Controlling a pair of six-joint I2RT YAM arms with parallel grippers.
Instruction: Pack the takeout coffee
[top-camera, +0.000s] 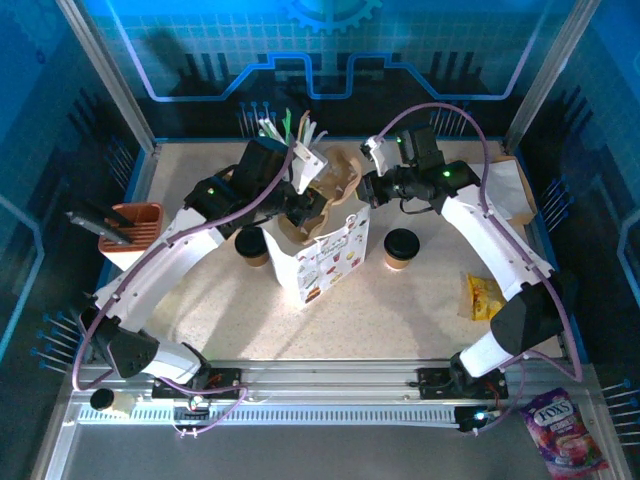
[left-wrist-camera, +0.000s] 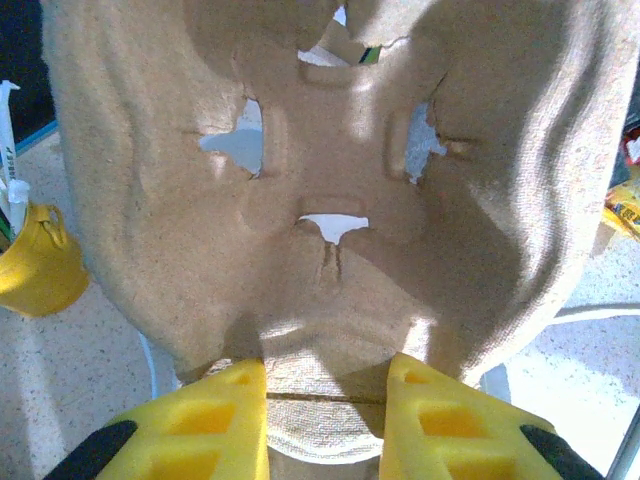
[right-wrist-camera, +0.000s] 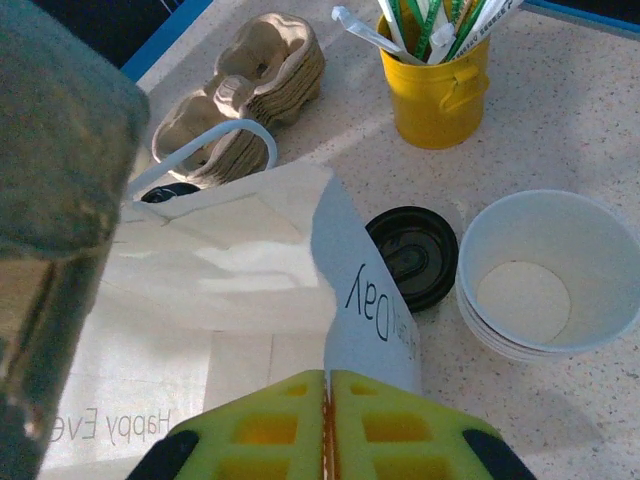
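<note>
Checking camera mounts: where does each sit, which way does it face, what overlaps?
Top external: above and behind the bases, looking down on the table; both arms, left tool, right tool.
Left wrist: on the left arm, facing along its yellow fingers into the pulp carrier they grip.
Right wrist: on the right arm, looking down past shut fingers pinching the edge of the white bag.
Shared: both wrist views catch the yellow utensil cup; top and right wrist, the bag.

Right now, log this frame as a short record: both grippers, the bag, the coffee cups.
white bag: upright, mid-table
left gripper: shut on cup carrier, at the bag's mouth
right gripper: shut on the bag's top edge
left coffee cup: lidded, on table beside bag
right coffee cup: lidded, on table beside bag
</note>
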